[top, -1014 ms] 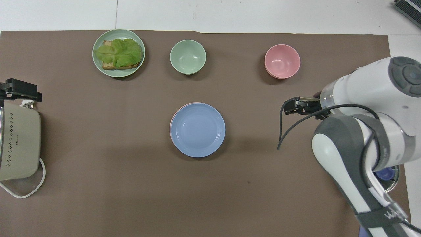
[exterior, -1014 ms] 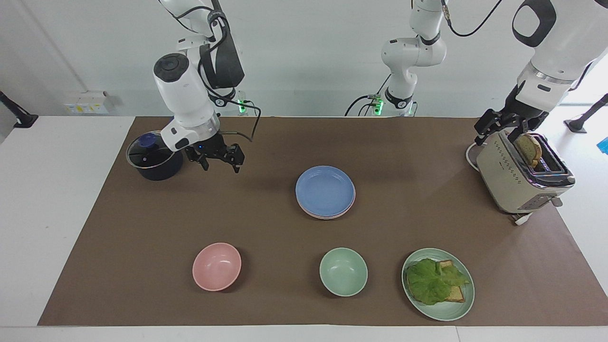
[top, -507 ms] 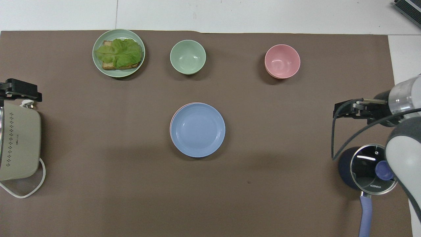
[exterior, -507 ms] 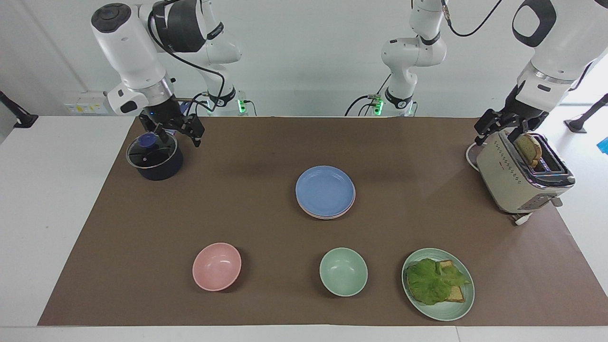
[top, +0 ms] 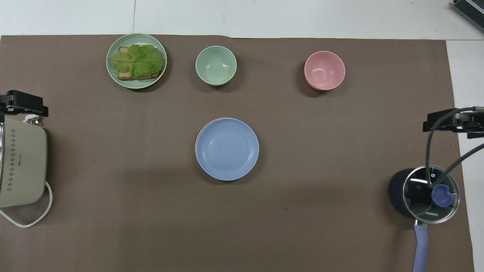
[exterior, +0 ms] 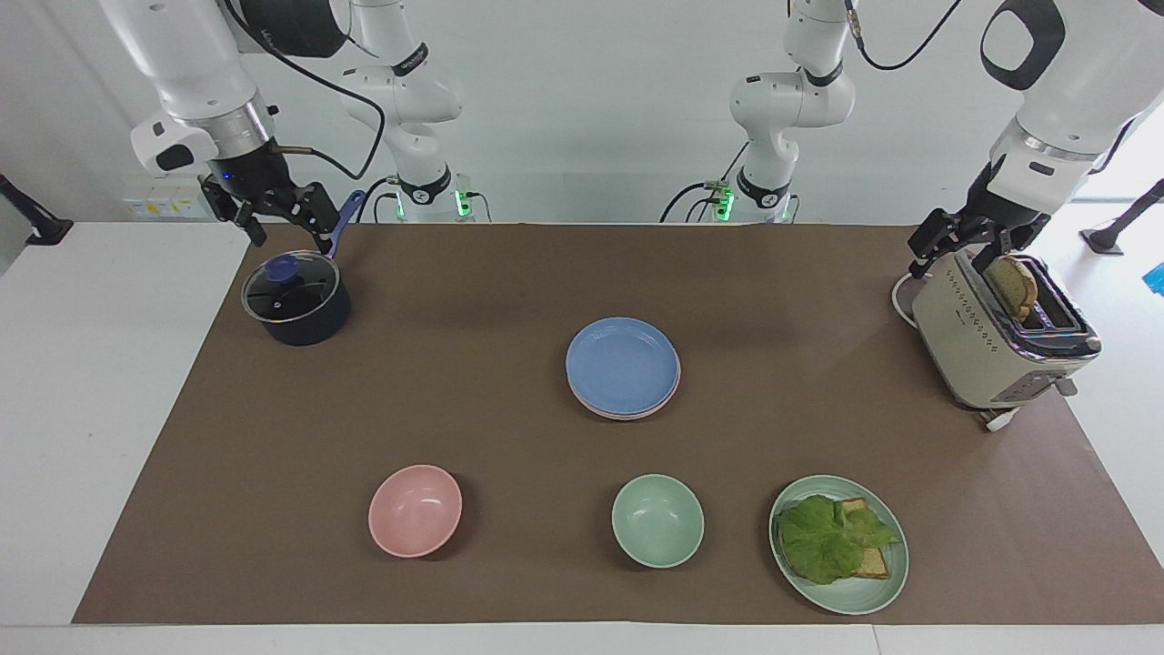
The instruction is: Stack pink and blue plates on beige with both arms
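Observation:
The blue plate [exterior: 623, 362] [top: 227, 148] lies on top of a stack in the middle of the brown mat. A pink plate shows only as a thin rim [exterior: 675, 380] [top: 197, 144] under it. The beige plate is hidden; what lies under the pink rim I cannot see. My right gripper [exterior: 289, 233] [top: 435, 122] hangs open and empty over the dark pot [exterior: 296, 300] at the right arm's end. At the other end my left gripper [exterior: 946, 255] [top: 22, 105] waits open over the toaster [exterior: 996, 341], holding nothing.
Farther from the robots than the stack stand a pink bowl [exterior: 415, 509] [top: 324, 70], a green bowl [exterior: 657, 520] [top: 216, 65] and a green plate [exterior: 896, 582] [top: 136, 86] with lettuce on bread. The toaster [top: 20, 162] holds a slice of toast. The pot [top: 423, 192] has a glass lid and blue handle.
My right arm has risen and swung away from the mat's middle toward its own end, stopping over the pot. The left arm and the plates have not moved.

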Controlling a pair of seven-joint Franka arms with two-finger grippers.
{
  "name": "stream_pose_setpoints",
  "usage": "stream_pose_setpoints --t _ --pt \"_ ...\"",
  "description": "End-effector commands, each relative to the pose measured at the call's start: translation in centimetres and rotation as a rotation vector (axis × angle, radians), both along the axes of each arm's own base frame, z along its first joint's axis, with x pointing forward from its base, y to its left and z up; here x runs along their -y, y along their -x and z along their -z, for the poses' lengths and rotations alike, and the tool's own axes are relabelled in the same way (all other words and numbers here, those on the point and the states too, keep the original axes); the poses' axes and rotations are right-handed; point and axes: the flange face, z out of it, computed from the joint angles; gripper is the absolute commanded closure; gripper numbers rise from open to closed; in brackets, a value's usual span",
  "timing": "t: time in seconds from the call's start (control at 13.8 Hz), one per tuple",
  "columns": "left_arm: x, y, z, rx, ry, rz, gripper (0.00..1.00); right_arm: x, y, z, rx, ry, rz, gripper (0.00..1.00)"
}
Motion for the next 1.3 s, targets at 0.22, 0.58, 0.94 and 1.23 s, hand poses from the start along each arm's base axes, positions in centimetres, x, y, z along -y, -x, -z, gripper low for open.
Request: stream_pose_setpoints --t 0.22,0.58,0.94,1.23 --pt "0.1 0.4 -0.3 -0.006 -0.017 0.003 0.00 -0.4 2.1 -1.0 -0.024 0.016 -0.009 0.00" --pt "0.1 0.4 -0.3 -0.006 -0.017 0.003 0.00 0.1 2.2 -0.9 -0.022 0.010 -0.016 0.00" --pt "0.0 0.4 -0.3 -0.006 -0.017 0.002 0.00 -0.1 2.1 -0.6 -0.030 0.010 -0.042 0.00" --pt "0.0 0.4 -0.3 -0.006 -0.017 0.002 0.00 -0.1 2.1 -0.5 -0.030 0.011 -0.077 0.00"
